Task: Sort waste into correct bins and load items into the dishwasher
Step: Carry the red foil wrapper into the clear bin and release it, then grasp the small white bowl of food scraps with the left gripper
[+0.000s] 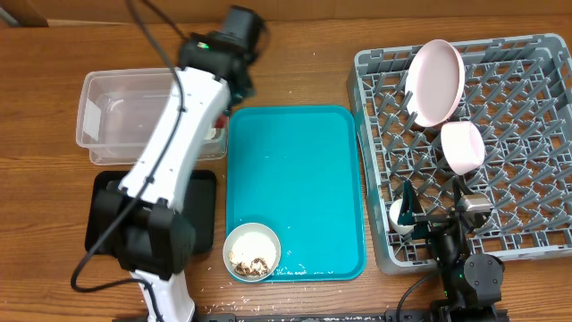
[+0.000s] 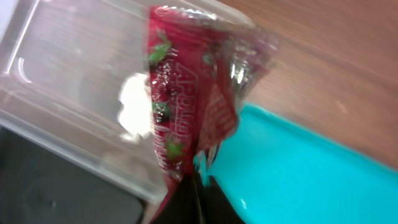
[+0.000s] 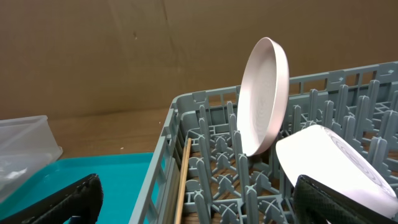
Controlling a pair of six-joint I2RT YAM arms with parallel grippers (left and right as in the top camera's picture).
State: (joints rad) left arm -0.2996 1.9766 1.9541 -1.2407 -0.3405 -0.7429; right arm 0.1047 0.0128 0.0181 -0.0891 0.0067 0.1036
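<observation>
My left gripper (image 2: 199, 182) is shut on the crumpled shiny red wrapper (image 2: 186, 93) and holds it over the right edge of the clear tub (image 1: 112, 116), next to the teal tray. A white tissue wad (image 2: 134, 107) lies in the tub (image 2: 56, 68). The black tray (image 1: 204, 207) lies in front of the tub, partly under my left arm. The grey rack (image 1: 527, 170) holds the pink plate (image 1: 436, 82), upright, and the pink bowl (image 1: 463, 148). Chopsticks (image 3: 183, 180) lie along its left wall. My right gripper (image 1: 435, 216) is open and empty over the rack's front left corner.
The teal tray (image 1: 295, 170) lies between the tub and the rack. A cream-white bowl (image 1: 252, 250) with brown food bits sits on its front left corner. Loose pale grains (image 1: 295, 266) lie along the tray's front edge.
</observation>
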